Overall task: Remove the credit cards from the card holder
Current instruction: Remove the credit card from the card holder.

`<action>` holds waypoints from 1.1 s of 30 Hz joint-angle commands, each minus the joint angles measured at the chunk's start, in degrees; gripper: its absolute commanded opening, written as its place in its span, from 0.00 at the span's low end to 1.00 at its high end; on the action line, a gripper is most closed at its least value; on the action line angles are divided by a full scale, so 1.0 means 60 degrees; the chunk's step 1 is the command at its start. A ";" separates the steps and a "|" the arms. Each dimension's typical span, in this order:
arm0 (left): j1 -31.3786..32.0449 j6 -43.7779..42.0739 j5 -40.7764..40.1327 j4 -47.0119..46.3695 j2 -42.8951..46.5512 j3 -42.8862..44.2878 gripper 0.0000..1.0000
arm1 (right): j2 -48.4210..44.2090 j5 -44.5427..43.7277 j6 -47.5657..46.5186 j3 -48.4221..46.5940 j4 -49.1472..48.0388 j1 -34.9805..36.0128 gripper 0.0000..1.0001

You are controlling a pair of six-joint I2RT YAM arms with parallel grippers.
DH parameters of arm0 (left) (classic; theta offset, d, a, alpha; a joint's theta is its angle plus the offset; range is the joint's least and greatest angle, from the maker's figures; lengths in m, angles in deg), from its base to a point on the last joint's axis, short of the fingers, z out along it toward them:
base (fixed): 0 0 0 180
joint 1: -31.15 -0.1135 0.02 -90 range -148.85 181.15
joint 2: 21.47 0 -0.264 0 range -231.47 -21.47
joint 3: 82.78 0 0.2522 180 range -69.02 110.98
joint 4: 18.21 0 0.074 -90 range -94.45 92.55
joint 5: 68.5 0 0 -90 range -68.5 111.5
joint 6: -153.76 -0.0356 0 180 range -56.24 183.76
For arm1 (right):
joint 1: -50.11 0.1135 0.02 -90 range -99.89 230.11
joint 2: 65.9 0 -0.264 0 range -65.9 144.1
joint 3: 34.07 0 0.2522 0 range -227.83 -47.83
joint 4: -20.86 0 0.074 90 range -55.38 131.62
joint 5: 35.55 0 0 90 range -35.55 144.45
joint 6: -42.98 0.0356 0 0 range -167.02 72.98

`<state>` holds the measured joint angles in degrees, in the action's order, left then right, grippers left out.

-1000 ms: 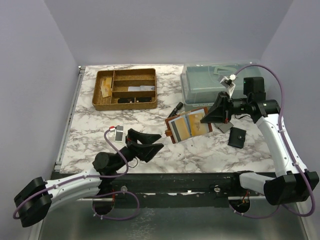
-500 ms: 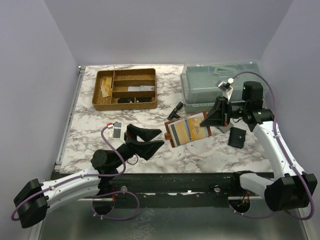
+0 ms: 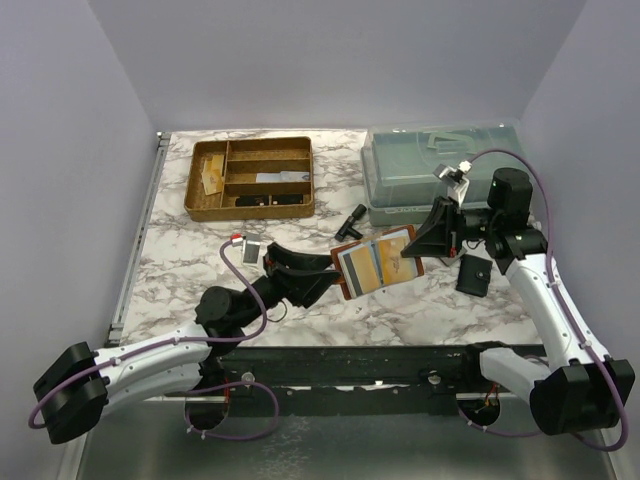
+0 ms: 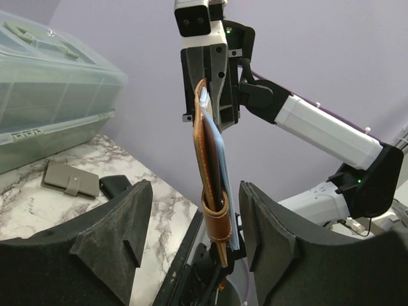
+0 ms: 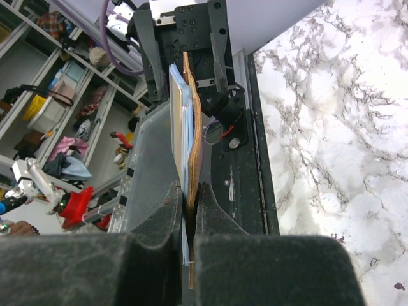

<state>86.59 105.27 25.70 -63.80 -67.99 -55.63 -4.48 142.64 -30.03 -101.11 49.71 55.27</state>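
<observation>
At the left of the table, the left gripper [image 3: 320,281] is seen with its jaws standing well apart, nothing gripped; from its wrist camera the two padded fingers [image 4: 121,233] are placed on either side of the card holder [image 4: 205,159], which hangs edge-on between them without clearly being touched. The card holder is carried in the air above the middle of the marble table [image 3: 200,250], tilted and opened toward the left arm, with the credit cards [image 3: 372,262] tucked in its pockets, tan ones beside a light blue one. At its right edge it is pinched by the right gripper [image 5: 189,210], whose jaws are closed tight on the leather. The holder is judged to be light and pliable, likely to flex or swing if pushed, while the cards are thin, stiff and smooth, and so apt to slip. A hold is best taken on the exposed free edge of a single card, flat faces between the pads, and the card drawn out along its pocket. To the right, a small black pouch [image 3: 473,274] lies on the table.
</observation>
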 commanded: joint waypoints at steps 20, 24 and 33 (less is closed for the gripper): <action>-0.0063 0.0029 -0.0421 0.0166 -0.0017 -0.0007 0.50 | -0.0067 0.1321 0.0220 -0.0247 -0.0365 -0.0041 0.00; -0.0055 -0.0035 -0.0620 0.0356 0.0377 -0.0084 0.49 | -0.0054 0.1235 0.0190 -0.0231 -0.0347 -0.0041 0.00; -0.0055 0.0082 -0.0233 0.0502 -0.0101 0.0281 0.47 | 0.0160 0.0889 -0.0475 -0.0565 0.0456 -0.0041 0.00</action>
<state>86.59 105.73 23.45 -61.44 -67.33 -55.63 -4.02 142.64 -30.18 -101.85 49.14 55.27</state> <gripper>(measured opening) 0.474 0.043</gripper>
